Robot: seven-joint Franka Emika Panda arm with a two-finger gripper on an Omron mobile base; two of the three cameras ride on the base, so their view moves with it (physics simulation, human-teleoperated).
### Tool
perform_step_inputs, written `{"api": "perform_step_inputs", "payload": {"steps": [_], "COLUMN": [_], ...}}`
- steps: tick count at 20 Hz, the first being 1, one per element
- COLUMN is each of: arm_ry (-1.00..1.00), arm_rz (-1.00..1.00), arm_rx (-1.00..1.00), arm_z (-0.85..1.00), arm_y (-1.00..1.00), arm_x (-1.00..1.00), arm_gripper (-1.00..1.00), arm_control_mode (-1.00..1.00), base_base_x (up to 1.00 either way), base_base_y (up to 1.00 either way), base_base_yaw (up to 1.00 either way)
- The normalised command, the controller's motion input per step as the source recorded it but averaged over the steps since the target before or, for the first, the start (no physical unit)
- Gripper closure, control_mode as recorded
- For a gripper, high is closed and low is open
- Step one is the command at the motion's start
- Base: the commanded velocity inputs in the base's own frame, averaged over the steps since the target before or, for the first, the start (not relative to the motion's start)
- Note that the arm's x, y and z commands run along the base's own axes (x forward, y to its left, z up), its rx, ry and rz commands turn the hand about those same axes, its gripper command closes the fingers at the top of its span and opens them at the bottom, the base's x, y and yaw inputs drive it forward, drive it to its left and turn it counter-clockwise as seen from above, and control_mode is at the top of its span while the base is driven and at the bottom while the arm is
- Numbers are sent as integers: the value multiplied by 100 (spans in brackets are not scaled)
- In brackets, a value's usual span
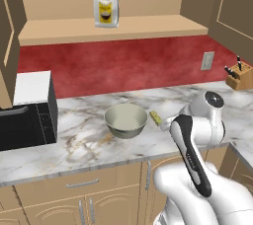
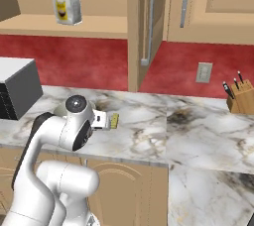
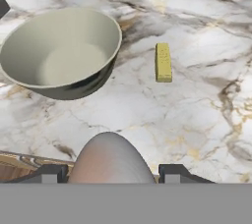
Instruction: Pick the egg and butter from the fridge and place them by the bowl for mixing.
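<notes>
Marble worktop [image 1: 89, 145] carries, from left to right, one black toaster oven [image 1: 24, 120] at its left edge, one bowl [image 1: 125, 119] mid-counter, one butter [image 1: 155, 117] stick just right of the bowl, and one knife block [image 1: 240, 77] far right. One bag [image 1: 105, 3] stands on the shelf above. The gripper [image 3: 112, 174] clasps the egg [image 3: 110, 159] over the front edge.

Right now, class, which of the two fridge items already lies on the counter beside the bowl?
The butter: the yellow stick lying flat on the marble counter beside the bowl. The egg is off the counter, between the jaws.
</notes>
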Motion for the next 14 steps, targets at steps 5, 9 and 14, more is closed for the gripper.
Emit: {"api": "perform_step_inputs", "payload": {"steps": [5,9,14], "arm_ry": [0,1,4], "arm_rz": [0,0,0], "arm_rx": [0,0,2], "arm_z": [-1,-11,-22], "arm_y": [0,13,15], "arm_x": [1,27,44], "arm_gripper": [100,100,100], "arm_control_mode": [-100,-100,-100], "base_base_x": [0,0,0], "base_base_y": [0,0,0], "base_base_yaw": [0,0,0]}}
